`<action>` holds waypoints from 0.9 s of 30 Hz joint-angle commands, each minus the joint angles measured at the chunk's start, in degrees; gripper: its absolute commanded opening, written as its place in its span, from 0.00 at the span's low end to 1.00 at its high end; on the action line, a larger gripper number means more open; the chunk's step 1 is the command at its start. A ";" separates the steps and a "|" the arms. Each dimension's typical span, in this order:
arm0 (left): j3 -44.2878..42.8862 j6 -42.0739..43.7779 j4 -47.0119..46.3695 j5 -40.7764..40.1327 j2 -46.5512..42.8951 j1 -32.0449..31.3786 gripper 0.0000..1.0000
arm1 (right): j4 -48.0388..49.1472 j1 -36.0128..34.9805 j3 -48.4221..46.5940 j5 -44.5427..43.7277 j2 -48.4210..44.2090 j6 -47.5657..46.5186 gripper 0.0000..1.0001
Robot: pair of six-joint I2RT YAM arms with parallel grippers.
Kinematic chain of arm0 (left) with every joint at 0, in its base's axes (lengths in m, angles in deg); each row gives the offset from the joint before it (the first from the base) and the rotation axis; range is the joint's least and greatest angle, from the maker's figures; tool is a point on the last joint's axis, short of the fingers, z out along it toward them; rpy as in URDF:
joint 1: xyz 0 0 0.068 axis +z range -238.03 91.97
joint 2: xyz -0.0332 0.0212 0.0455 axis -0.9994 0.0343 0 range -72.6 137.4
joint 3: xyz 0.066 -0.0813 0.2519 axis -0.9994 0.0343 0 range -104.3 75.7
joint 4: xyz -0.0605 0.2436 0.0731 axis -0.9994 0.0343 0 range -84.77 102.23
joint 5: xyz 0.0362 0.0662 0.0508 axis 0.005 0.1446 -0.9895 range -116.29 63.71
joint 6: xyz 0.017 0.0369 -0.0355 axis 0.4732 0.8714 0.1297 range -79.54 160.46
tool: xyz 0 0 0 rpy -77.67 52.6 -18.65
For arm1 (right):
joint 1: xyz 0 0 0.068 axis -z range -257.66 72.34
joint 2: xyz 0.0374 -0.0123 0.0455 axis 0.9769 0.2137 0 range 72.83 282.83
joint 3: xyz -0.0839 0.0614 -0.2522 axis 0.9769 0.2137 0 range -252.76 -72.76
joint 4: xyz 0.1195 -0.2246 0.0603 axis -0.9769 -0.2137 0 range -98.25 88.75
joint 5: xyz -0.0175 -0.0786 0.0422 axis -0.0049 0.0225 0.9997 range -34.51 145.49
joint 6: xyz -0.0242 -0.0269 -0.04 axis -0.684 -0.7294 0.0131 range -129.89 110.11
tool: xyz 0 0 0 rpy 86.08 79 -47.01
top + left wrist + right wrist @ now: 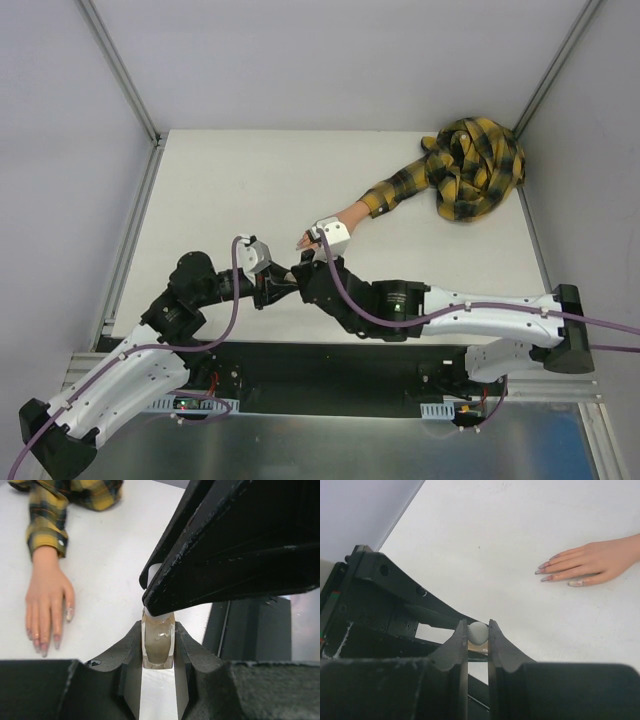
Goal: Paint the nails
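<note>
The mannequin hand (47,597) lies flat on the table, plaid sleeve (470,170) behind it. Its pale nails (44,652) tip fingers that point toward the arms; the nails (540,572) also show in the right wrist view. My left gripper (158,642) is shut on a small beige bottle (158,647), held upright above the table. From the right, my right gripper (478,631) is shut on the bottle's white cap (478,632). Both grippers meet just in front of the hand's fingertips (300,243), apart from them.
The white table (220,190) is walled by grey panels on three sides, with metal frame rails (120,70) at the corners. The bunched plaid cloth fills the far right corner. The arms' bases sit at the near edge.
</note>
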 commanded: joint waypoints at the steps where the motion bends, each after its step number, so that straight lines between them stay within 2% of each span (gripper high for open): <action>1: -2.44 2.86 -6.75 -10.34 -0.50 0.83 0.00 | -2.09 -3.34 -5.23 -6.88 2.10 6.89 0.00; 4: -2.96 2.42 -6.93 -7.44 0.64 0.83 0.00 | -2.43 -2.90 -5.76 -5.74 1.84 5.12 0.02; 5: -3.14 2.33 -6.93 -6.56 0.91 0.83 0.00 | -3.74 -2.20 -5.85 -5.03 1.14 4.69 0.11; 7: -3.23 1.98 -6.93 -4.18 1.17 0.83 0.00 | -4.54 -0.62 -5.76 -0.66 -0.09 2.05 0.22; 8: -3.23 1.98 -6.84 -3.57 1.26 0.65 0.00 | -4.37 0.43 -4.63 0.15 -2.62 0.83 0.34; 10: -3.32 1.98 -6.75 -1.20 1.70 0.65 0.00 | -3.23 1.41 -3.74 4.52 -5.00 -5.56 0.42; 12: -4.02 1.89 -6.40 2.39 2.92 0.65 0.00 | -2.09 2.03 -2.43 7.44 -8.86 -11.45 0.55; 13: -4.28 1.89 -6.23 4.33 3.37 0.65 0.00 | -1.74 2.55 -2.25 11.98 -10.19 -16.97 0.66; 15: -5.33 -0.13 -6.31 8.81 5.38 0.65 0.00 | -2.17 3.43 -1.55 17.97 -13.52 -22.62 0.75; 16: -5.69 -0.65 -6.57 15.09 6.09 0.65 0.00 | -3.04 5.35 -1.02 26.18 -14.58 -26.65 0.78; 18: -6.30 -3.28 -9.37 22.06 8.37 0.65 0.00 | -3.75 7.99 0.65 35.79 -16.61 -29.67 0.79; 19: -6.13 -4.86 -11.39 27.24 8.90 0.65 0.00 | -4.28 11.05 1.35 46.46 -18.18 -31.16 0.80; 21: -5.43 -9.43 -17.09 31.31 10.04 0.65 0.00 | -3.76 13.62 3.11 58.10 -19.86 -34.59 0.80; 27: -4.46 -16.65 -24.15 38.45 12.59 0.65 0.00 | 1.08 18.11 6.90 70.71 -21.28 -37.77 0.75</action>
